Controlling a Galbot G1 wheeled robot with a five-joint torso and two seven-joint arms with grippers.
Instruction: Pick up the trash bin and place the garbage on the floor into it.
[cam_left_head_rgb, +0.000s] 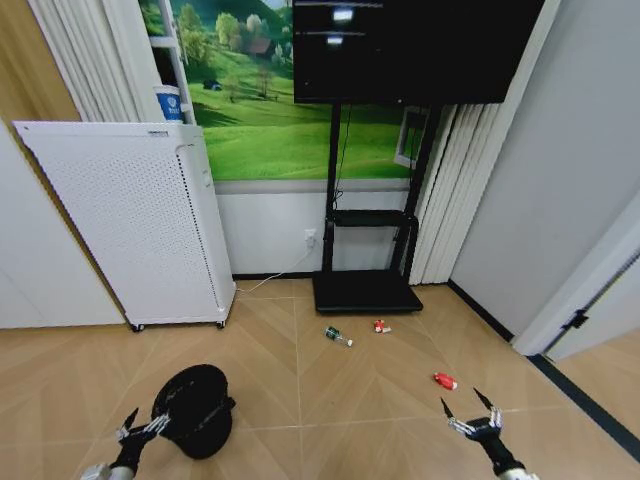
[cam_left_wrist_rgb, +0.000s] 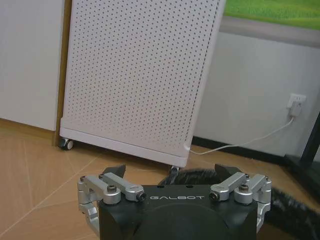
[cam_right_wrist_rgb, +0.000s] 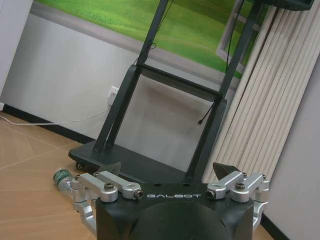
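The trash bin (cam_left_head_rgb: 197, 408), small, round and black with a bag liner, stands on the floor (cam_left_head_rgb: 330, 400) at the lower left. My left gripper (cam_left_head_rgb: 147, 419) hovers open right at its left rim. In the left wrist view the open gripper (cam_left_wrist_rgb: 171, 171) has the bin's rim (cam_left_wrist_rgb: 292, 212) just beyond its fingers. The garbage lies ahead on the floor: a green bottle (cam_left_head_rgb: 338, 336), a small red-and-white piece (cam_left_head_rgb: 381, 326) and a red piece (cam_left_head_rgb: 445, 381). My right gripper (cam_left_head_rgb: 468, 402) is open just short of the red piece. The right wrist view shows that gripper (cam_right_wrist_rgb: 168, 168) and the bottle (cam_right_wrist_rgb: 62, 179).
A white perforated cabinet on wheels (cam_left_head_rgb: 140, 220) stands at the left. The TV stand's flat black base (cam_left_head_rgb: 365, 292) sits just beyond the garbage, under the screen (cam_left_head_rgb: 410, 50). A white cord (cam_left_head_rgb: 275, 280) runs along the wall. Grey walls and a door frame (cam_left_head_rgb: 580, 290) close the right.
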